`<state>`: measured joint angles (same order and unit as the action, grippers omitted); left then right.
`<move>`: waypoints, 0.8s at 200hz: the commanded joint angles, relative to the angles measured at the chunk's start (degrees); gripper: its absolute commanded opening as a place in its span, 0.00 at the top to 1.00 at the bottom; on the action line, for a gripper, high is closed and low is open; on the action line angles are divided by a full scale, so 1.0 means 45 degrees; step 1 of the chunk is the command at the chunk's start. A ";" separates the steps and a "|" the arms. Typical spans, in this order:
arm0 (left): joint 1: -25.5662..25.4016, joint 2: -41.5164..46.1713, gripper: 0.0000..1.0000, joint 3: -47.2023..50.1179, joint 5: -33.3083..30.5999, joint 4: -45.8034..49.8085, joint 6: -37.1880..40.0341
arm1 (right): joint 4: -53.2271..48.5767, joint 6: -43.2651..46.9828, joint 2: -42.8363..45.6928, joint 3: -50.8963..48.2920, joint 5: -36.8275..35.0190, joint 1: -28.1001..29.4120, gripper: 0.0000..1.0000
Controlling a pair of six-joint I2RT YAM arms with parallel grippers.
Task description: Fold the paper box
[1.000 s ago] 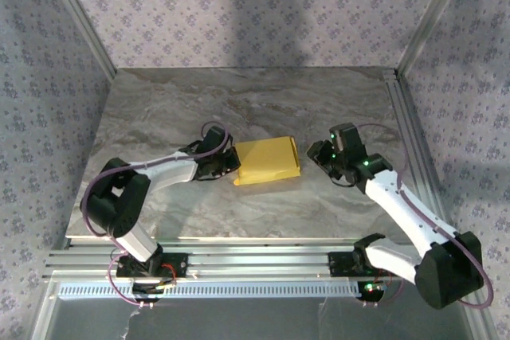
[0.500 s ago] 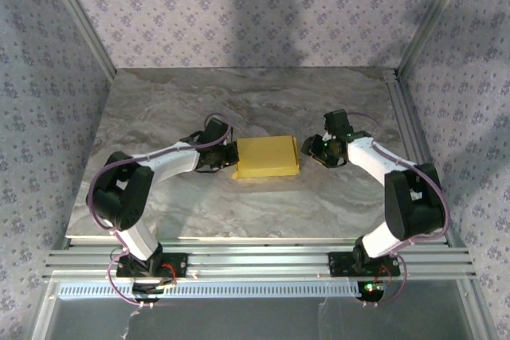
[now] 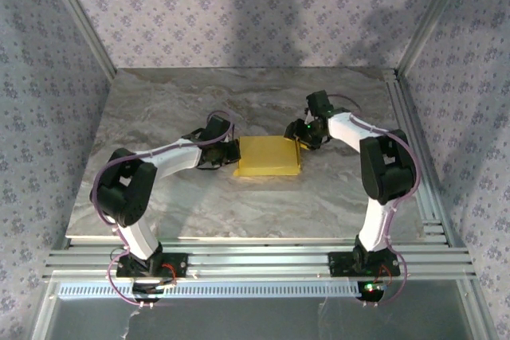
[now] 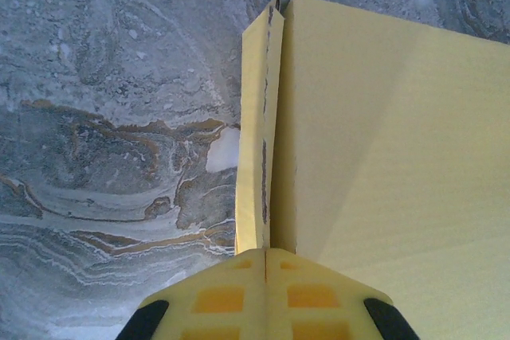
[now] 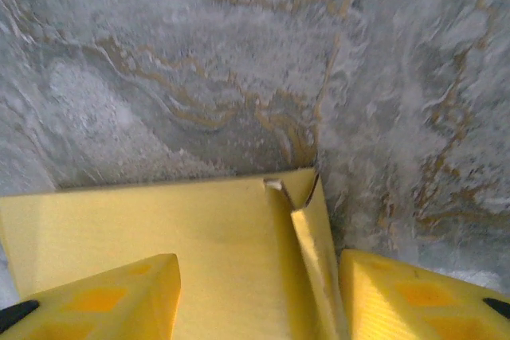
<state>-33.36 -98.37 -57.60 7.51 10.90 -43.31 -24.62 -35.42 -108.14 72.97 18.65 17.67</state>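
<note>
Paper box [image 3: 268, 156] noted flat at mid-table [image 3: 199, 101]. Left gripper [image 4: 265, 256] jaws held together against its left side flap; right gripper [image 5: 259, 283] jaws apart, straddling a right-hand corner. Risk: a skewed pinch there, and the loose tab could be crumpled or the box dragged.

I'm looking at a grey marble-veined bench [image 3: 159, 109] mid-frame, closed in on three sides by lilac floral-print walls [image 3: 199, 13]. Aluminium posts [image 3: 78, 13] rise at the upper left and upper right corners. Slotted aluminium rails [image 3: 255, 264] cross the bottom. A soft shadow [image 3: 267, 5] darkens the back wall.
</note>
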 commanded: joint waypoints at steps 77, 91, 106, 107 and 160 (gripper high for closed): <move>0.0067 -0.0348 1.00 -0.0317 0.0458 0.0314 0.0177 | -0.1927 0.0508 -0.0698 0.1410 -0.0854 0.0954 0.67; 0.0070 -0.0334 1.00 -0.0294 0.0492 0.0275 0.0182 | -0.1931 0.0508 -0.0883 0.1354 -0.0901 0.0997 0.73; 0.0068 -0.0331 1.00 -0.0305 0.0514 0.0264 0.0185 | -0.1912 0.0494 -0.1037 0.1201 -0.0990 0.1030 0.79; 0.0069 -0.0329 1.00 -0.0305 0.0507 0.0249 0.0188 | -0.1911 0.0501 -0.1042 0.1184 -0.1005 0.1042 0.79; 0.0085 0.0719 0.84 0.0146 -0.0159 0.0234 0.0133 | -0.1969 0.0634 -0.0909 0.0904 -0.1682 0.1044 0.85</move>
<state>-32.73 -98.21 -57.71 7.49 11.22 -43.11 -30.87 -33.36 -111.20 78.00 11.11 20.58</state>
